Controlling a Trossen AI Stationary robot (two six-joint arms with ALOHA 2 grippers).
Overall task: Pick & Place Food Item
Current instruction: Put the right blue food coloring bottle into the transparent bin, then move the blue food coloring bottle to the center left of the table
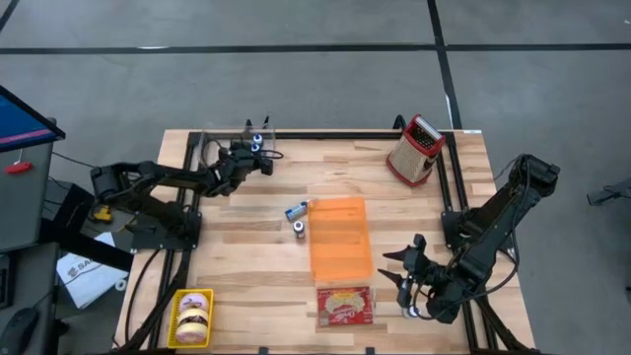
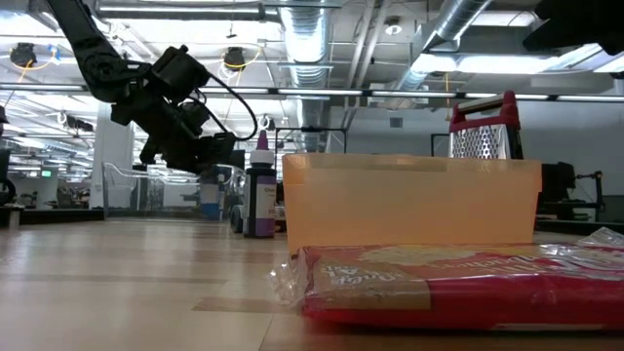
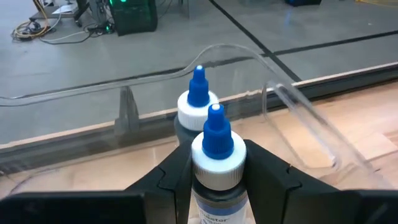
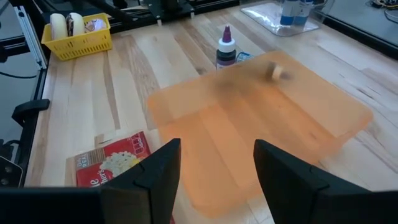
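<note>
operator: two arms are up on my feeds. my left tool [image 3: 214,180] is over the far left corner of the pale wooden counter [image 1: 246,266], clamped around a small dropper bottle with a white collar and blue tip [image 3: 215,146]. from the level camera that tool [image 2: 200,146] hangs clear above the boards.

supervisor: what's around it?

operator: just past the held bottle stands a second blue-tipped dropper bottle [image 3: 196,102], inside a clear plastic tray [image 3: 273,93] at the counter's far edge.

supervisor: and the right side?

operator: my right tool [image 1: 406,281] sits at the near right of the counter with its fingers [image 4: 155,171] spread apart and gripping nothing. it faces a translucent orange plastic bin [image 1: 339,237] lying in the middle of the counter.

supervisor: where's the food item?

operator: a flat red popcorn packet in clear wrap [image 1: 344,305] lies on the counter at the near edge, just in front of the orange bin and just left of my right tool. i can't tell if packet and bin touch.

supervisor: anything else on there?

operator: one dark dropper bottle with a purple tip [image 2: 260,195] stands just left of the bin, with a small blue-labelled bottle [image 1: 296,210] on its side next to it. a red-handled metal box grater [image 1: 414,150] is at the far right corner. a yellow plastic basket [image 1: 178,318] holding round wrapped snacks [image 1: 195,312] sits at the near left corner.
</note>
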